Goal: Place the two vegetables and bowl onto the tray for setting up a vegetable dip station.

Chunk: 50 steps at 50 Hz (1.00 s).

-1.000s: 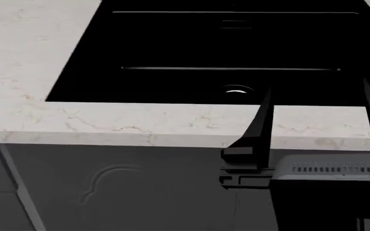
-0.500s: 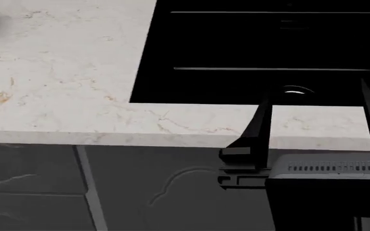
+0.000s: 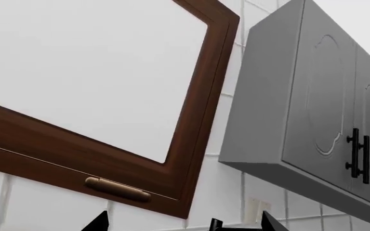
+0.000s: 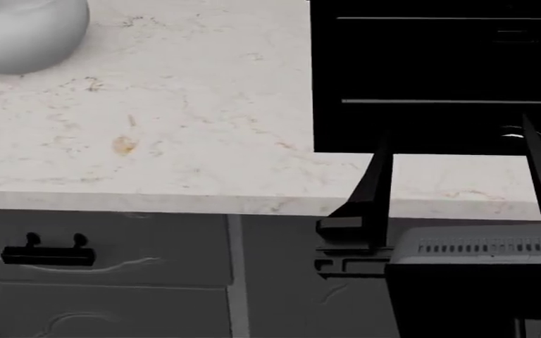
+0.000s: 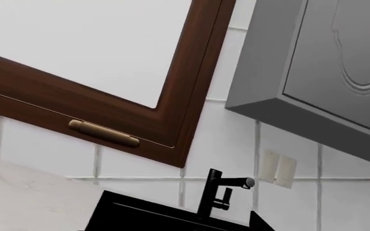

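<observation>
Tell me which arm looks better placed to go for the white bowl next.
Probably the left. The bowl sits at the far left of the counter, on the left arm's side. The right gripper, jaws apart and empty, hangs far right in front of the sink. The left gripper barely shows.

Head camera looks down on the counter [image 4: 186, 105]; both wrist cameras tilt up, apparently sharing the window [image 3: 75, 72].

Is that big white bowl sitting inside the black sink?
No, the bowl rests on the pale marble countertop, well apart from the black sink basin on its other side in the head view.
</observation>
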{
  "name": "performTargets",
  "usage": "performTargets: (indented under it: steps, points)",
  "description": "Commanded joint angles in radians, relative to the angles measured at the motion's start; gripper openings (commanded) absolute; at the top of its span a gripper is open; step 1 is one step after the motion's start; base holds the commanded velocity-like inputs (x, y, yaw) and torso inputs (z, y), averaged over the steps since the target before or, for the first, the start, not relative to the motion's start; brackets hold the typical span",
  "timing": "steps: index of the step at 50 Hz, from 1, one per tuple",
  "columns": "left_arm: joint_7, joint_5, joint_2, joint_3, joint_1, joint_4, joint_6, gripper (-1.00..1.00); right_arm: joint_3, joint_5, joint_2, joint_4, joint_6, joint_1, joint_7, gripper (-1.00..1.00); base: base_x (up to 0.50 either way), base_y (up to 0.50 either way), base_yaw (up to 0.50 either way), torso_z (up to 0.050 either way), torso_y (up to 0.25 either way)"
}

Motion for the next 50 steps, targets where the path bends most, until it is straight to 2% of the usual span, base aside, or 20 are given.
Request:
performTargets:
  steps: [1, 20, 23, 26, 29, 33, 35, 40, 43, 50]
  points:
    - [-0.007, -0.005, -0.007, 0.001, 0.001, 0.005, 0.003, 1.00, -0.001, 0.000, 0.002, -0.011, 0.004, 0.002, 0.003, 1.00, 0.00, 0.50, 0.00, 0.000, 0.000]
    - [-0.012, 0.006, -0.009, 0.019, -0.005, -0.011, 0.004, 1.00, -0.006, -0.005, -0.001, -0.013, -0.003, 0.004, -0.003, 1.00, 0.00, 0.50, 0.00, 0.000, 0.000]
    - [-0.046, 0.032, -0.016, 0.035, -0.028, -0.026, -0.028, 1.00, 0.026, 0.031, -0.005, 0.001, -0.034, -0.004, -0.007, 1.00, 0.05, 0.33, 0.00, 0.000, 0.000]
    - [-0.127, 0.075, -0.021, 0.031, -0.092, -0.059, -0.073, 1.00, 0.050, 0.132, -0.015, 0.023, 0.048, 0.088, -0.027, 1.00, 0.00, 0.00, 0.00, 0.000, 0.000]
    - [-0.224, 0.077, -0.057, 0.054, -0.224, -0.070, -0.190, 1.00, 0.094, 0.316, -0.031, 0.083, 0.189, 0.263, -0.047, 1.00, 0.00, 0.00, 0.00, 0.000, 0.000]
    - [-0.349, 0.025, -0.076, 0.070, -0.414, -0.131, -0.348, 1.00, 0.078, 0.423, -0.085, 0.203, 0.356, 0.470, -0.060, 1.00, 0.00, 0.00, 0.00, 0.000, 0.000]
    - [-0.370, 0.021, -0.084, 0.080, -0.468, -0.138, -0.380, 1.00, 0.080, 0.445, -0.102, 0.245, 0.376, 0.528, -0.089, 1.00, 0.00, 0.00, 0.00, 0.000, 0.000]
    - [-0.433, -0.026, -0.091, 0.087, -0.611, -0.206, -0.477, 1.00, 0.027, 0.415, -0.156, 0.402, 0.433, 0.684, -0.180, 1.00, 0.00, 0.00, 0.00, 0.000, 0.000]
    - [-0.412, 0.000, -0.078, 0.135, -0.711, -0.308, -0.500, 1.00, -0.051, 0.340, -0.186, 0.528, 0.459, 0.766, -0.242, 1.00, 0.00, 0.00, 0.00, 0.000, 0.000]
    - [-0.341, 0.126, -0.040, 0.292, -0.900, -0.583, -0.526, 1.00, -0.209, 0.160, -0.296, 0.902, 0.361, 0.892, -0.452, 1.00, 0.00, 0.00, 0.00, 0.000, 0.000]
